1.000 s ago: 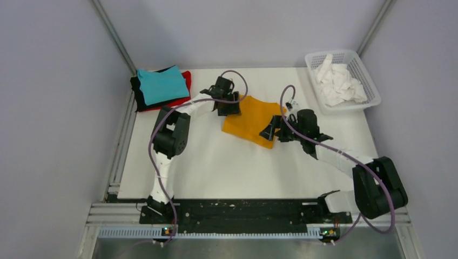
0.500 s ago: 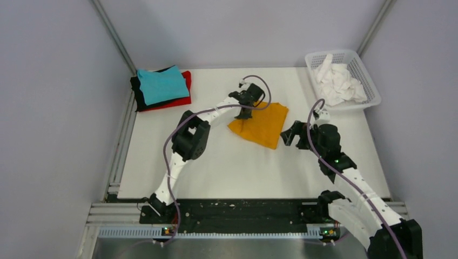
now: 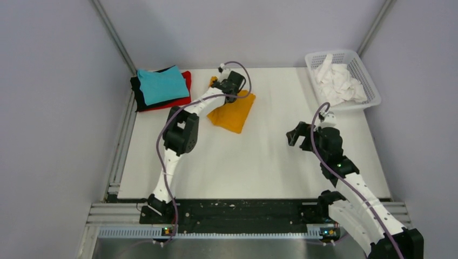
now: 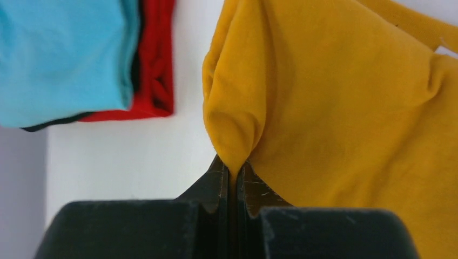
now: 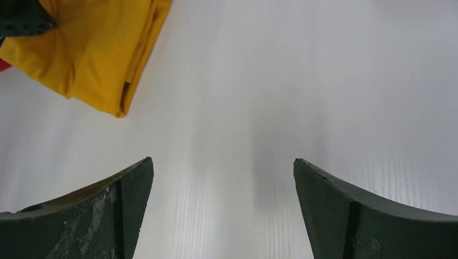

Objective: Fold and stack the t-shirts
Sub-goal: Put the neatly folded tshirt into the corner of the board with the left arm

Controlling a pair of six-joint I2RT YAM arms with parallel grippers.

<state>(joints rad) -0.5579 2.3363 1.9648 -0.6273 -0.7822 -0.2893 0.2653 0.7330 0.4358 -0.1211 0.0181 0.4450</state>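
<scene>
Left end effector (image 4: 232, 177) clamped; right end effector (image 5: 222, 167) spread, apparently hovering.

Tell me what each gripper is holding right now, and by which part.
The left gripper pinches a bunched fold at the edge of the mustard-orange fabric t-shirt. The right gripper is open, holding nothing.
</scene>
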